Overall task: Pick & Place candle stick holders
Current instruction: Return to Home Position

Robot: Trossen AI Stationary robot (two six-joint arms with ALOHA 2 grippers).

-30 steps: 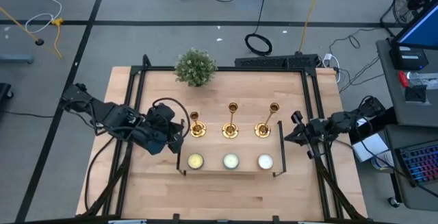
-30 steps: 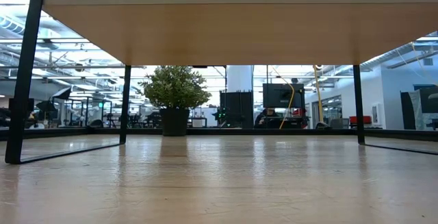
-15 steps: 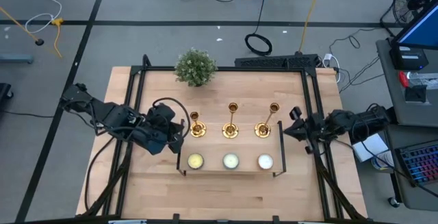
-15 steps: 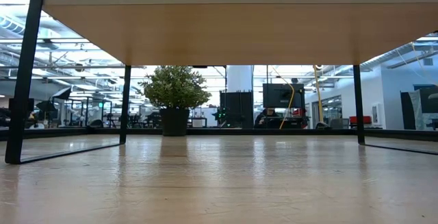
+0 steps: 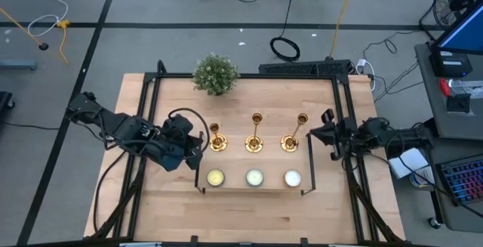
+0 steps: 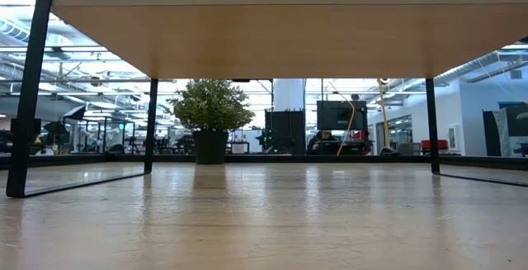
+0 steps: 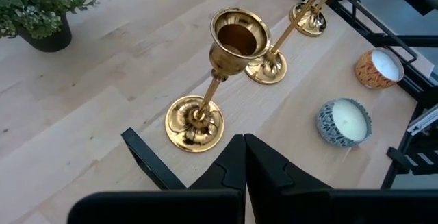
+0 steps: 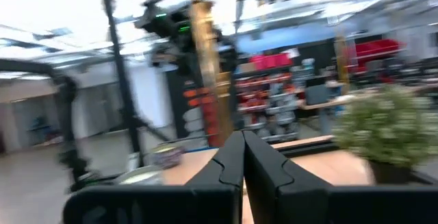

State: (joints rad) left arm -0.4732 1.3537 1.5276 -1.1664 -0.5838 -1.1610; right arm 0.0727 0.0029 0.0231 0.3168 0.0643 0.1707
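Three gold candle stick holders stand upright in a row on their round bases on the wood: the left [image 5: 216, 140], the middle [image 5: 255, 141] and the right [image 5: 291, 139]. My left gripper [image 5: 199, 146] is shut and empty, just left of the left holder [image 7: 203, 97], fingertips [image 7: 244, 148] well above its base. My right gripper [image 5: 320, 131] is shut and empty, just right of the right holder, whose stem shows blurred in the right wrist view [image 8: 205, 66].
Three round candles [image 5: 254, 177] sit in a row on a low black-framed wooden shelf [image 6: 264, 30], nearer than the holders. A potted green plant [image 5: 216, 74] stands at the far side. Black frame rails [image 5: 349, 118] run along the table's sides.
My right gripper has moved toward the table's far edge and a little toward the left, closer to the right holder, staying shut.
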